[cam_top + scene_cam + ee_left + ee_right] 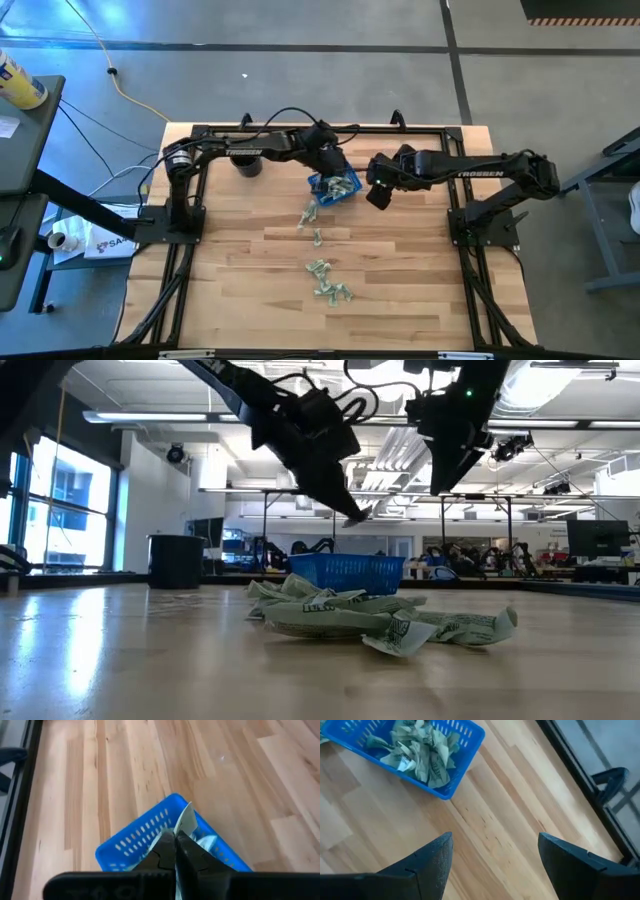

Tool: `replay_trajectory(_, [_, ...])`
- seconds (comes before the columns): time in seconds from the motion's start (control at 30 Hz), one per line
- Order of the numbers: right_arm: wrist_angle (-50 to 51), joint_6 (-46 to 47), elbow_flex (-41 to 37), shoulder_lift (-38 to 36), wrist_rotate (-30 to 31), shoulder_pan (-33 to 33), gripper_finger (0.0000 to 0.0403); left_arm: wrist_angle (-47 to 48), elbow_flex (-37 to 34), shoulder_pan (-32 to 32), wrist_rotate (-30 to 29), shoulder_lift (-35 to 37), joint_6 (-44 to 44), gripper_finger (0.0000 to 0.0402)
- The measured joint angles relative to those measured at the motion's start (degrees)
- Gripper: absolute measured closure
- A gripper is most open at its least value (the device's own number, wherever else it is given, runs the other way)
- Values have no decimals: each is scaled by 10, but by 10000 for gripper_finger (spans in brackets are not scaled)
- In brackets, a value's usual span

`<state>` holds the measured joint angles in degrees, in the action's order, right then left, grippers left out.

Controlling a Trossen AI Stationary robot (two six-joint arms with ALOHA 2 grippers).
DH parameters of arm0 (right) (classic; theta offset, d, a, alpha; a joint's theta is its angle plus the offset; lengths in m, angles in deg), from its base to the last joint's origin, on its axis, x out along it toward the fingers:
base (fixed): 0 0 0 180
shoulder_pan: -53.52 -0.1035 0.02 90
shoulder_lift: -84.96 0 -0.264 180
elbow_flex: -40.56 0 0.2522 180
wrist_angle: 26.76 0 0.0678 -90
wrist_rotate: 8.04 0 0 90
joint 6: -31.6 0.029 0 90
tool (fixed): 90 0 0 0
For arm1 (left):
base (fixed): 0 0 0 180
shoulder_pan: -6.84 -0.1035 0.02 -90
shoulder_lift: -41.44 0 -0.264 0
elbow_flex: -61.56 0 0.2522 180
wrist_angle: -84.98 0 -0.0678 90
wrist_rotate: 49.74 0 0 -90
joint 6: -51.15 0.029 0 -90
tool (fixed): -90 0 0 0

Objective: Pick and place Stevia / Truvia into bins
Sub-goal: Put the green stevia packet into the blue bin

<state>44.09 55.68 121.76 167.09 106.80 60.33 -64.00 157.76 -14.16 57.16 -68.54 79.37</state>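
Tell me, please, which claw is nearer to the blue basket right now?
The left claw: it hangs above the blue basket, shut on a packet. The right claw waits open beside the basket, off to its right.

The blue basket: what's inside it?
The basket holds a crumpled heap of green-and-white packets. Its floor beneath them is covered, so how many lie there cannot be told.

We find the basket point(334, 188) directly under the left pincer point(338, 178), which pinches one packet point(186, 819) above it — more packets point(420, 750) lie inside. The right pincer point(378, 198) hangs just beside the basket, on its far side from the left pincer. Loose packets point(328, 280) trail across the desk point(400, 290) — toward its front edge, well apart from both pincers.
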Motion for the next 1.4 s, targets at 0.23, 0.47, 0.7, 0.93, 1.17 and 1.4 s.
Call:
replay_trajectory(0.23, [14, 36, 0, 0, 17, -24, 121, 9, 1, 0, -6, -44, 0, 351])
replay_trajectory(0.47, [18, 44, 0, 0, 15, -29, 121, 11, 2, 0, -83, -51, -30, 304])
replay_trajectory(0.7, [21, 41, 0, 0, 11, -29, 121, 49, 2, 5, -86, -9, -48, 203])
replay_trajectory(0.93, [21, 12, 0, 0, 2, -42, 121, 157, 2, 29, -92, 57, -103, 158])
replay_trajectory(1.17, [3, -5, -5, 0, -1, -68, 121, 248, -23, 62, -117, 106, -239, 182])
replay_trajectory(1.4, [-109, -32, -71, 0, -48, -108, 121, 218, -126, 153, -135, 116, -359, 194])
